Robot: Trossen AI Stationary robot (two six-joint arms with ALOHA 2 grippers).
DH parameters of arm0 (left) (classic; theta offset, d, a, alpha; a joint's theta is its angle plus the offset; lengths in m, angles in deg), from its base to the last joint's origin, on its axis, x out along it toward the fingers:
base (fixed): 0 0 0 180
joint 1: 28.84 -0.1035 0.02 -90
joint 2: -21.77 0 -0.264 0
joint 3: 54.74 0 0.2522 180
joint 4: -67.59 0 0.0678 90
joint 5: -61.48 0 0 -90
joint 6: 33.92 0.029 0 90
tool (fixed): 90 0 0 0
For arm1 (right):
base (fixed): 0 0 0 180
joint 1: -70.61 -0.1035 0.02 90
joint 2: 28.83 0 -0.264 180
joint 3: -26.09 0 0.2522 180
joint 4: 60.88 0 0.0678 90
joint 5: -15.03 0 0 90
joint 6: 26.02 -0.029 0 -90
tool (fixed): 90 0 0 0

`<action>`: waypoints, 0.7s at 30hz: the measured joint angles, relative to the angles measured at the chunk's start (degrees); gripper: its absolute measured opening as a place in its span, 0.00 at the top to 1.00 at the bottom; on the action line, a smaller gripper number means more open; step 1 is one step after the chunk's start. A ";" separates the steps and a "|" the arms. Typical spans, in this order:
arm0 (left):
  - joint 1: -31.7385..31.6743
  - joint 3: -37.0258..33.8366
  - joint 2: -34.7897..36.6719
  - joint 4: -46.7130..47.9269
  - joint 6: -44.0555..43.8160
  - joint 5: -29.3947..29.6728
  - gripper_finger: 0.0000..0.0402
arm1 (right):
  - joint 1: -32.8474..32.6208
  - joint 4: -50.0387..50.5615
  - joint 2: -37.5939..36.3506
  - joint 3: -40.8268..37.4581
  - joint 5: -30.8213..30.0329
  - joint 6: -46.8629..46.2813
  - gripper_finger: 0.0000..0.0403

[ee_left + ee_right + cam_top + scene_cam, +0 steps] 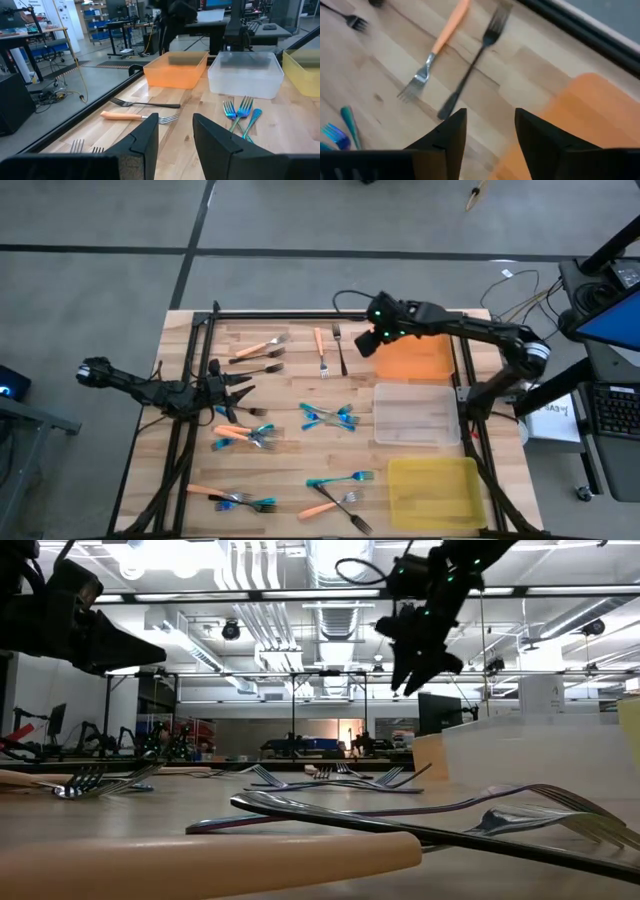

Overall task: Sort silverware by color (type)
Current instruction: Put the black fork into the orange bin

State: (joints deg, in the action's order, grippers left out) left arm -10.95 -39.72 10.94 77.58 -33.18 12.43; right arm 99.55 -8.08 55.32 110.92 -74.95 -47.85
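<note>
Right hand [368, 340] spread, empty, above orange fork [432, 52] and black fork [470, 65]

My two arms are matte black and jointed; the right tool [371, 340] carries small green lights and a looping black cable, the left tool [240, 392] blunt black fingers.

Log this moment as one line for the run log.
right gripper: open, empty, above orange tray edge | left gripper: open, empty, near forks at table's left | trays: no forks visible inside
</note>
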 joint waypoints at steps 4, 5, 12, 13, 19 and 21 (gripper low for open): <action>0.00 0.02 0.00 0.00 0.00 0.00 0.74 | -0.01 0.59 5.25 3.38 0.02 -0.52 0.53; 0.02 0.02 0.00 0.00 0.00 0.00 0.74 | 0.03 1.20 6.79 4.13 0.01 -0.64 0.52; 0.01 0.01 -0.01 0.00 0.00 0.00 0.74 | -0.03 0.89 15.94 9.32 -0.02 2.32 0.51; 0.02 0.01 -0.02 0.00 0.00 0.00 0.74 | -0.02 0.94 17.42 10.08 -0.03 2.34 0.51; 0.02 0.01 -0.01 -0.01 0.00 0.00 0.74 | 0.20 0.63 23.84 15.79 -0.08 1.31 0.51; 0.00 0.00 0.00 -0.02 0.00 0.00 0.74 | 0.45 0.88 25.86 17.65 -0.10 -1.34 0.51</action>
State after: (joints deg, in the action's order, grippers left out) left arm -10.95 -39.72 10.94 77.56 -33.18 12.43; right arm 100.00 -7.20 81.18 128.57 -75.05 -49.19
